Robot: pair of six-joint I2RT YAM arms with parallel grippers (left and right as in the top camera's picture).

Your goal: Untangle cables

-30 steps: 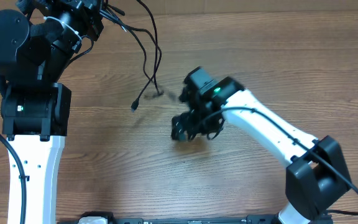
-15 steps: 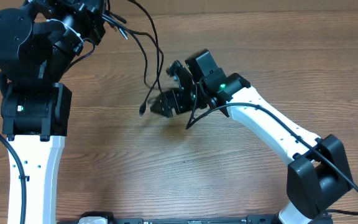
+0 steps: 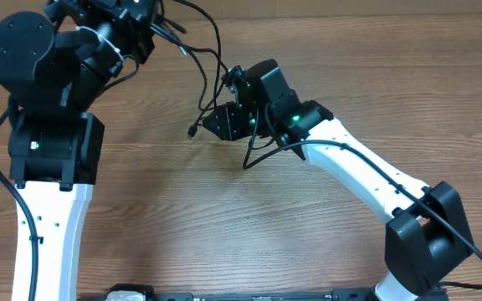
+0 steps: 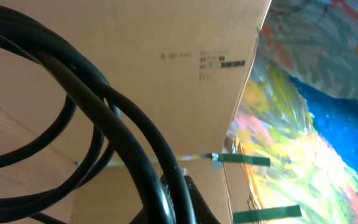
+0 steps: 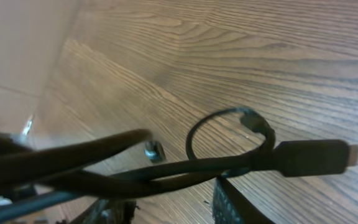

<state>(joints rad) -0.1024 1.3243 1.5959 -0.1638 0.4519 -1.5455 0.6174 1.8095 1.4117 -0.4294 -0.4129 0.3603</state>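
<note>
Cables between two claws over the surface

The cables [image 3: 210, 71] run from the left claw [image 3: 136, 18] at the far left down toward the middle of the surface [image 3: 224, 217]. The right claw [image 3: 224, 121] sits there just beside their loose ends, and one plug tip [image 3: 192, 131] lies just left of that claw.

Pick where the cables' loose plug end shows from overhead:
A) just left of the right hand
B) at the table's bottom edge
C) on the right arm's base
A: the plug end of the cables shows just left of the right hand, against the bare wood of the table.
</note>
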